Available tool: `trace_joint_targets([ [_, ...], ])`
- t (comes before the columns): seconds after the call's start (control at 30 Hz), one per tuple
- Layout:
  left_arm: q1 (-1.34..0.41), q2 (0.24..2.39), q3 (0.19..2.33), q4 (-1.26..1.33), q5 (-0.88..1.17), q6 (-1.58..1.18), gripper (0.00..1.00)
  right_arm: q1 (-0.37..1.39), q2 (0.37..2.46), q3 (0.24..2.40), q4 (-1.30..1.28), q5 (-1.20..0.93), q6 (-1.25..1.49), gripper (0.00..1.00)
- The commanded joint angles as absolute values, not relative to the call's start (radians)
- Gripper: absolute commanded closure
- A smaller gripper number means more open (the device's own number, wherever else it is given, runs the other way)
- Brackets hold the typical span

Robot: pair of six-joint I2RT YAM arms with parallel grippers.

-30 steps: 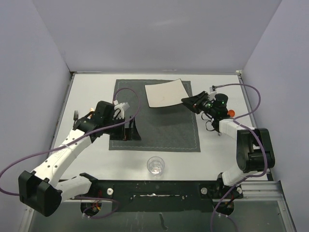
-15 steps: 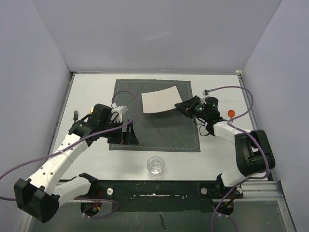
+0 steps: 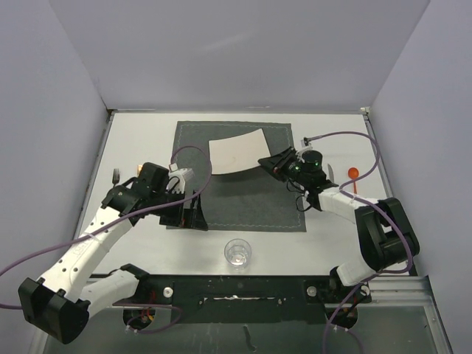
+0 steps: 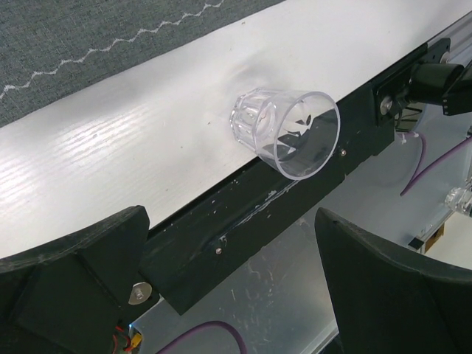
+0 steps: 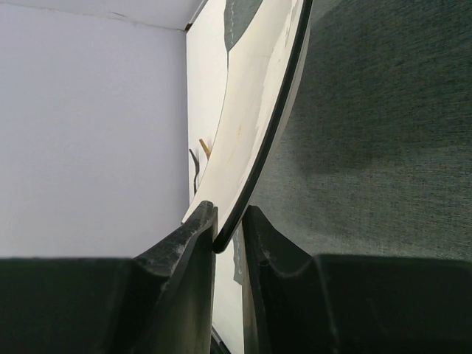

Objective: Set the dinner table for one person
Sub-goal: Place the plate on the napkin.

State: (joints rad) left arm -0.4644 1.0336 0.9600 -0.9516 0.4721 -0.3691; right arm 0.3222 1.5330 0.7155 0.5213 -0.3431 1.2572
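Between the right claw's [image 5: 228, 221] matt black plastic fingers [image 5: 173, 273], smooth white plate [image 5: 254, 96]. Beneath, matt woven cloth placemat [image 5: 383, 133]. Ahead of the left claw [image 4: 230, 236], clear glossy tumbler [image 4: 287, 133] on faintly grained tabletop [image 4: 110, 169].

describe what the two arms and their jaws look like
The left arm and right arm both have white links between bulky black joint housings. A thin purple cable loops loosely along each one. The jaws are matte black, thick and wedge-shaped, two per arm.
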Motion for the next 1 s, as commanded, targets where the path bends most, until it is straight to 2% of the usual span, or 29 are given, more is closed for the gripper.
trace_joint_targets([
  [0.0, -0.469, 1.003, 1.001, -0.971, 0.498, -0.335, 0.02, 0.351, 1.498, 0.754, 0.849, -0.31, 1.274, 1.0],
  [0.97, -0.439, 0.919, 1.031, -0.988, 0.43, -0.353, 0.02, 0.391, 1.49, 0.744, 0.831, -0.226, 1.249, 1.0],
])
